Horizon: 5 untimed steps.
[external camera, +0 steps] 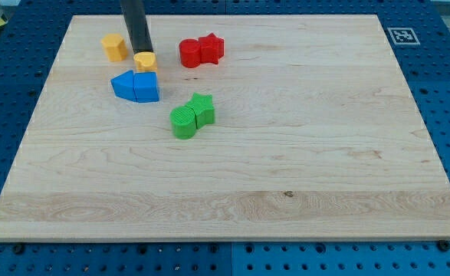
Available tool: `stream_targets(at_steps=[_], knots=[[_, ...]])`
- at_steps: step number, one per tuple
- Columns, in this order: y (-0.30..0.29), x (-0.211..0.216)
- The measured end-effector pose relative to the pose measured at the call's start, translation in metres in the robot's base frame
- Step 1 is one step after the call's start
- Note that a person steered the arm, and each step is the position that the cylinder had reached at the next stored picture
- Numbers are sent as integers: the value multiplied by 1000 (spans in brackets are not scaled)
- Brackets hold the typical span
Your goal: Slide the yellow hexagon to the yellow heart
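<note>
Green pair: nearest to us, a green cylinder [184,122] touching a green star [202,108] on its far right.
Blue pair: further back on the left, a blue block [123,85] pressed against a second blue block [147,87]; we cannot make out their shapes.
Yellow heart [145,61]: just beyond the blue pair, apparently touching it.
My tip [142,50]: we have it right at the heart's far edge.
Yellow hexagon [114,47]: left of the tip, near but apart from the heart.
Red pair: a red block [190,53] and a red star [211,47] touching, far right of the heart.
Counter [301,153]: light wood.
Claw: we carry none, only the rod.
</note>
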<state>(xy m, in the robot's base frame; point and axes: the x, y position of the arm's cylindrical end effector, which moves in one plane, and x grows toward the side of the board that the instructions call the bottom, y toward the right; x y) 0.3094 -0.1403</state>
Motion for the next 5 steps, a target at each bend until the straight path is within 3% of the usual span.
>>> stream_targets(at_steps=[2, 4, 5], knots=[[-4, -31], [-76, -77], [-118, -78]])
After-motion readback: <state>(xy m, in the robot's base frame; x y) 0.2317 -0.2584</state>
